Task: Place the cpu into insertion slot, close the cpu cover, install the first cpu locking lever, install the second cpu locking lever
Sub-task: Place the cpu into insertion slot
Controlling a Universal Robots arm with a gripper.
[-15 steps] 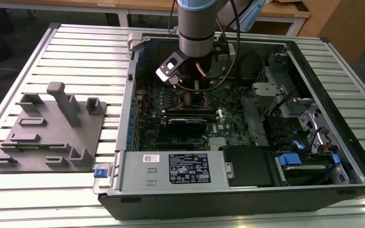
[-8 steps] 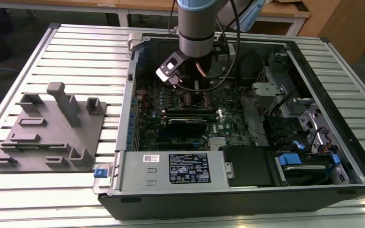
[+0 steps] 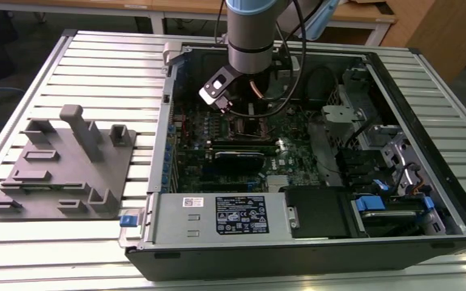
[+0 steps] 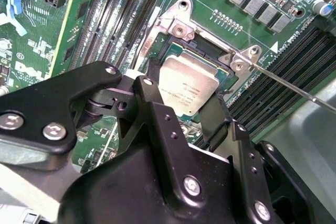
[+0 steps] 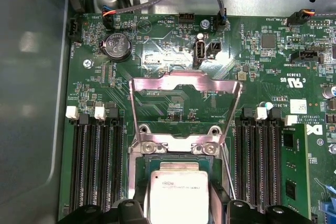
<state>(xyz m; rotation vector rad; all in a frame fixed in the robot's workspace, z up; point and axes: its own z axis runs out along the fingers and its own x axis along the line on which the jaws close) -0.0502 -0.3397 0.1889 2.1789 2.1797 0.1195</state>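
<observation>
The gripper (image 4: 182,95) clasped the cpu (image 4: 188,82) by opposite edges over the insertion slot (image 4: 207,51), toward ten o'clock within the computer case (image 3: 298,257) in the exterior view. The cpu cover (image 5: 184,83) stood open. Judgement: seating demanded a level, square, straight descent.

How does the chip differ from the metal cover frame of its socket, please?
The chip is a solid silvery square; the cover frame is thin metal around a large cut-out. The chip sits in the gripper at the socket; the cover frame is swung open, off it. Both are silvery metal.
</observation>
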